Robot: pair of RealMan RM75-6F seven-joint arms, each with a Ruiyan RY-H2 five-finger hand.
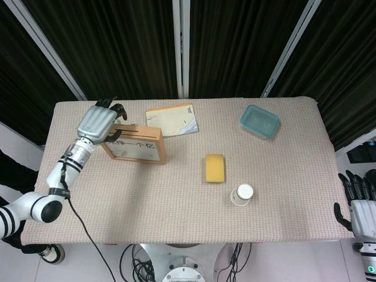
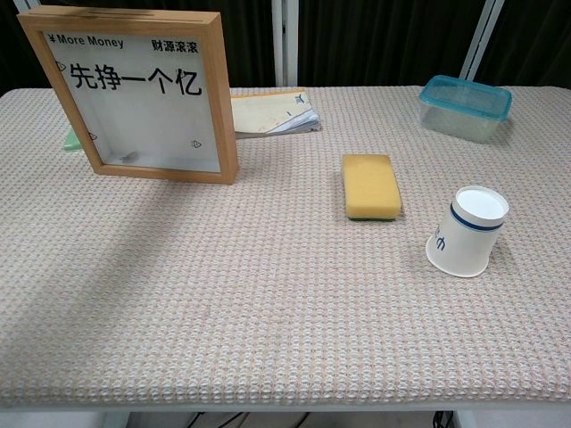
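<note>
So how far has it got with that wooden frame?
The frame stands upright on the table, its lettered front facing the chest camera. The left hand is at the frame's top left edge, but has let go of it. The right hand hangs off the table's right end, fingers apart, holding nothing. Sponge and cup lie apart from both hands.
</note>
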